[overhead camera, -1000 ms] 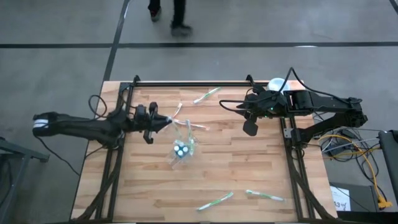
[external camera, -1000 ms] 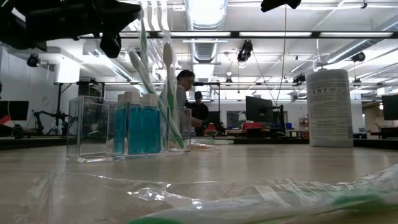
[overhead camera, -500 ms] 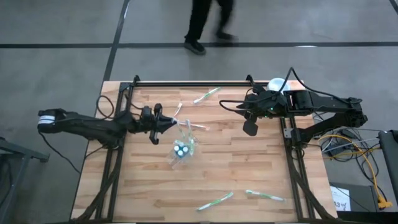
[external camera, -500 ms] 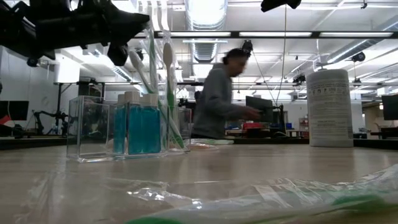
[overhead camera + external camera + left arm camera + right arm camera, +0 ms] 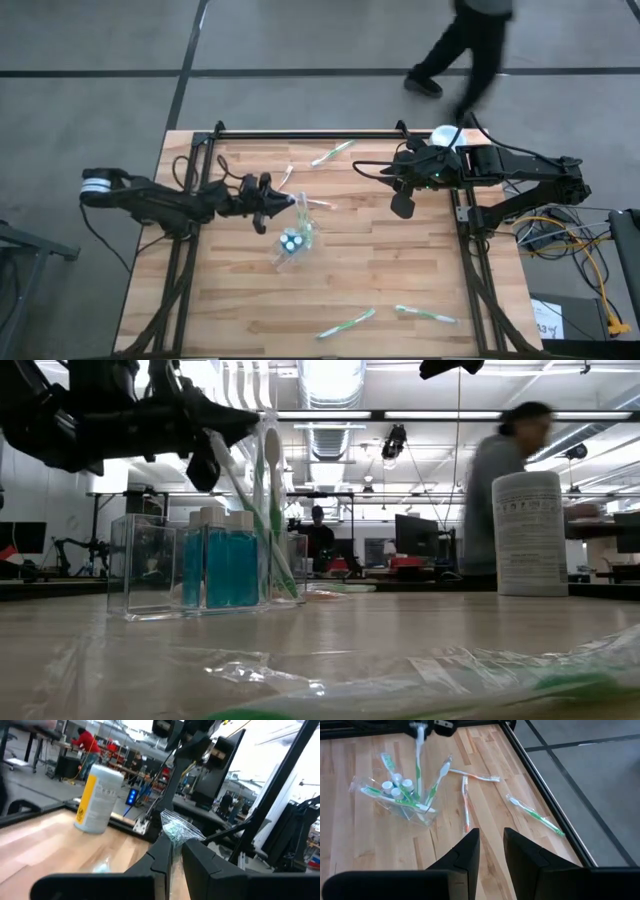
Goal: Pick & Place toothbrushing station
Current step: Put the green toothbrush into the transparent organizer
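Left tool [image 5: 286, 203] of mine is pinched on a wrapped green toothbrush [image 5: 258, 490], which hangs nearly upright with its lower end inside the clear holder [image 5: 293, 239] at mid-desk. Since a second ago I have carried this tool a little sideways and down, still beside the holder's far-left side. My right tool [image 5: 401, 205], fingers narrowly apart and holding nothing, has stayed put near the desk's [image 5: 400, 270] far right edge. A person [image 5: 465, 45] has crossed the floor beyond the desk, from left to right. Loose wrapped toothbrushes [image 5: 347, 322] lie at the near edge, others at the far side. A white wipes canister [image 5: 529, 533] stands by the right arm; I cannot read its label.
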Robot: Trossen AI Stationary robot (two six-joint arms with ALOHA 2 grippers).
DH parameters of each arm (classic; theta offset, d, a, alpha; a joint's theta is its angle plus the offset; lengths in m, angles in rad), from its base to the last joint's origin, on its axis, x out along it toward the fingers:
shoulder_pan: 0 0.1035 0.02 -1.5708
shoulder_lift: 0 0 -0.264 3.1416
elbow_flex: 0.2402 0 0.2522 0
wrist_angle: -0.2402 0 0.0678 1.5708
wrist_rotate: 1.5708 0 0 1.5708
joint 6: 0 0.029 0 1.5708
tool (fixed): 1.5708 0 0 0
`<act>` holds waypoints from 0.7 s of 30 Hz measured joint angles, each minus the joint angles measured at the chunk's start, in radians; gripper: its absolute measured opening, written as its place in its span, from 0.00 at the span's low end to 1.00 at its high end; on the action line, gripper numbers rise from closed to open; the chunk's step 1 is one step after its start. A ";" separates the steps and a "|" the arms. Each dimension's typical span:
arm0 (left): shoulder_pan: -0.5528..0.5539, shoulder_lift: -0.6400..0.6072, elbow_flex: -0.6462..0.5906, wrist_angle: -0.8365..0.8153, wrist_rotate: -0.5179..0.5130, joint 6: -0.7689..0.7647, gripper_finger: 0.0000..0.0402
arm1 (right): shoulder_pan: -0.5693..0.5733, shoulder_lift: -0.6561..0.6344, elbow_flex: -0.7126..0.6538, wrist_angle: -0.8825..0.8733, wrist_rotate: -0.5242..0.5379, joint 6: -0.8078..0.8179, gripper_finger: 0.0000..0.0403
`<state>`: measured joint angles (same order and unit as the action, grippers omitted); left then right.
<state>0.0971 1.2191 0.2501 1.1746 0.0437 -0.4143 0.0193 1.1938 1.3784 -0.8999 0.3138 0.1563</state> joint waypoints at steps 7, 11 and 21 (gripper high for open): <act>0.000 0.090 0.000 0.001 0.000 -0.053 0.09 | 0.000 0.000 0.000 0.000 0.000 0.000 0.20; 0.000 0.135 0.000 0.001 0.000 -0.079 0.09 | 0.000 0.000 0.000 0.000 0.000 0.000 0.20; 0.000 0.190 -0.005 0.013 -0.002 -0.149 0.09 | -0.001 0.000 0.000 0.000 0.000 0.000 0.20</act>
<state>0.0975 1.4094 0.2451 1.1873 0.0414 -0.5629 0.0185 1.1934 1.3785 -0.9000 0.3134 0.1566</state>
